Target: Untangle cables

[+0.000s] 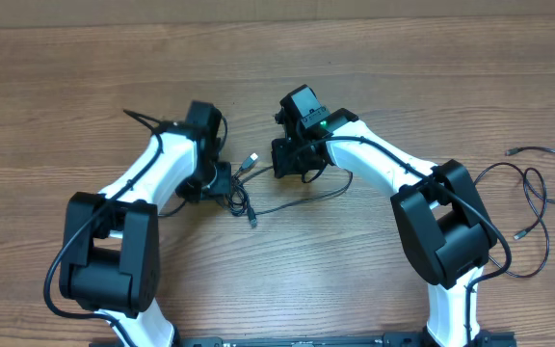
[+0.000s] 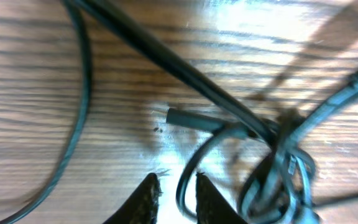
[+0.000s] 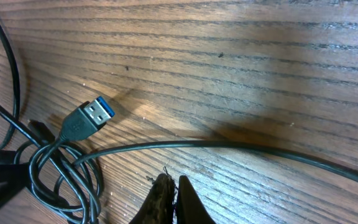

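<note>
Though close, tangled cables blurry.

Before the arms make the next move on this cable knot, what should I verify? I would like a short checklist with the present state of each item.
1. Left gripper open, cable loop seen in its gap: ok.
2. Loop truly at finger height: cannot tell.
3. Right gripper shut, holding nothing: not ok.
4. USB plug lying free on the table: ok.
5. Knot loosened: not ok.
</note>
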Tool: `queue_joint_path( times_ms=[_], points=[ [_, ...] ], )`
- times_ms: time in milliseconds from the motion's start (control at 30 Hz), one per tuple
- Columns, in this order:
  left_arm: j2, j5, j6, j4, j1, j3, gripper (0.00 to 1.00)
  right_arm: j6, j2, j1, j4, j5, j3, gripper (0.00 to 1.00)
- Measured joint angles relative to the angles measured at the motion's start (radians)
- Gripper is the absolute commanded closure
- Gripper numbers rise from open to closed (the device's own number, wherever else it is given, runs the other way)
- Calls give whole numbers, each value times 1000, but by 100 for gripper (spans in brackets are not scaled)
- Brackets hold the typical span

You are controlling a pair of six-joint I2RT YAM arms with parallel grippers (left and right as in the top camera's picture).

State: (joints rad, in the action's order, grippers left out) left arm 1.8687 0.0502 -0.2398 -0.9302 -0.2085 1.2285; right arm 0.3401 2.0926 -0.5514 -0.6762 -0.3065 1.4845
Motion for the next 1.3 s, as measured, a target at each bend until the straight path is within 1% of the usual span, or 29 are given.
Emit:
queue_joint_path(
  times_ms=[33, 133, 267, 400, 633, 767, 900, 1100, 1200, 1300],
  points=[
    [0, 2, 4, -19, 2, 24, 75, 0, 0, 0, 0, 0, 0, 96],
    [0, 13, 9, -66, 2, 89, 70, 0, 0, 0, 0, 0, 0, 96],
    [0, 59, 11, -83, 2, 127, 78, 0, 0, 0, 0, 0, 0, 96],
    [0, 88, 3, -79, 2, 122, 81, 0, 0, 0, -4, 0, 0, 96],
    [0, 100, -23, 29, 1, 56, 83, 0, 0, 0, -5, 0, 0, 96],
    [0, 100, -27, 65, 1, 22, 83, 0, 0, 0, -5, 0, 0, 96],
    [0, 105, -31, 65, 1, 19, 86, 0, 0, 0, -5, 0, 0, 96],
    [0, 111, -39, 42, -1, 10, 87, 0, 0, 0, -5, 0, 0, 96],
    [0, 116, -41, 34, -1, 4, 87, 0, 0, 0, -5, 0, 0, 96],
    [0, 123, -42, 24, -1, 3, 83, 0, 0, 0, -5, 0, 0, 96]
  ],
)
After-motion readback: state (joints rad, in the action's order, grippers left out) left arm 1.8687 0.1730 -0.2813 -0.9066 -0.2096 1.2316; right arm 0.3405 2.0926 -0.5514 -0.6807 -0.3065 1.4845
